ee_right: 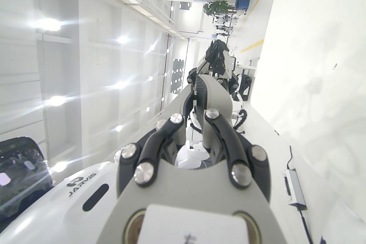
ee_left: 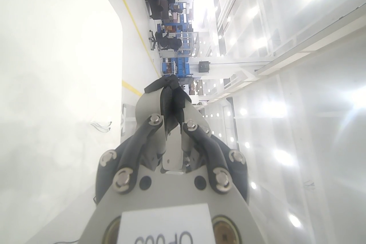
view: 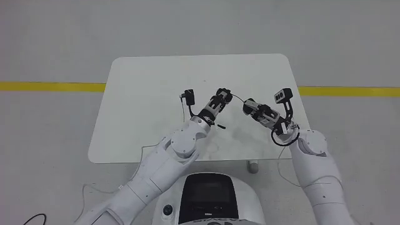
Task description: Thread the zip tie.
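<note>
Here, above the middle of the table (view: 144,100), our left gripper (view: 226,94) and right gripper (view: 248,105) each pinch an end of the thin zip tie (view: 237,96), so we should line up tail and head slowly before pushing.

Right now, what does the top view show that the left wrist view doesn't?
Top view: the left gripper and right gripper almost tip to tip above the table, with the thin dark zip tie strung between them.
Left wrist view: the left gripper's black fingers up close, pressed shut, and blue shelves far behind. I can't pick out the zip tie among the black tips there.
Both: the left gripper and the white table.
</note>
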### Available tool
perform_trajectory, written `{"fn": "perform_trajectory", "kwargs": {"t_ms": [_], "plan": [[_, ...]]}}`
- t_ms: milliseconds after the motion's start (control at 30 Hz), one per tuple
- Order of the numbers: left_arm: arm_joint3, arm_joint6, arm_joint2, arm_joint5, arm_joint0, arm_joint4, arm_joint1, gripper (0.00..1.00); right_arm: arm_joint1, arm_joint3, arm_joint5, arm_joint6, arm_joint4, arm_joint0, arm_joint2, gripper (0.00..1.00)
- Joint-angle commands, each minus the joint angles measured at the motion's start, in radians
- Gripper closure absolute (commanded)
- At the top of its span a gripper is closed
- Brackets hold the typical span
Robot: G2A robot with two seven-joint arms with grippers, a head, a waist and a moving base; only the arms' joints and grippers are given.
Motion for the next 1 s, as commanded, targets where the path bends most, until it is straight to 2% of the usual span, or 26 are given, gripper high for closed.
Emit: {"fn": "perform_trajectory", "kwargs": {"t_ms": [0,67,133,167,233,267,467,567,800,900,967], "plan": [[0.000,0.000,-0.001,0.001,0.001,0.002,-0.001,1.00,-0.002,0.001,0.000,0.002,-0.002,0.000,0.002,1.00],[0.000,0.002,-0.002,0.003,0.003,0.006,-0.003,1.00,-0.005,0.001,0.000,0.004,-0.006,0.001,0.005,1.00],[-0.001,0.005,-0.004,0.004,0.004,0.005,-0.004,0.49,-0.007,0.002,0.000,0.005,-0.007,0.001,0.007,1.00],[-0.005,0.004,-0.007,0.000,0.007,-0.005,-0.005,0.15,-0.008,0.002,0.000,0.006,-0.007,0.001,0.010,1.00],[-0.006,-0.002,-0.011,-0.003,0.008,-0.008,-0.006,0.15,-0.010,0.004,0.000,0.009,-0.006,0.001,0.014,1.00],[-0.008,-0.003,-0.016,-0.007,0.010,-0.014,-0.006,0.02,-0.011,0.008,0.000,0.013,-0.003,0.002,0.018,1.00],[-0.008,0.009,-0.029,-0.016,0.017,-0.023,-0.006,0.00,-0.012,0.019,0.000,0.030,-0.002,0.009,0.041,1.00],[-0.008,0.009,-0.029,-0.016,0.017,-0.023,-0.006,0.00,-0.012,0.001,0.000,0.044,0.004,0.011,0.060,1.00],[-0.008,0.009,-0.029,-0.016,0.017,-0.023,-0.006,0.00,-0.012,-0.008,0.000,0.048,0.007,0.010,0.062,1.00],[-0.006,0.006,-0.030,-0.013,0.016,-0.009,-0.005,0.00,-0.009,-0.022,0.029,0.042,0.033,0.004,0.070,1.00],[-0.011,-0.084,-0.040,-0.011,0.013,0.004,0.003,0.00,0.000,-0.011,0.078,0.099,0.075,0.005,0.087,1.00]]}}
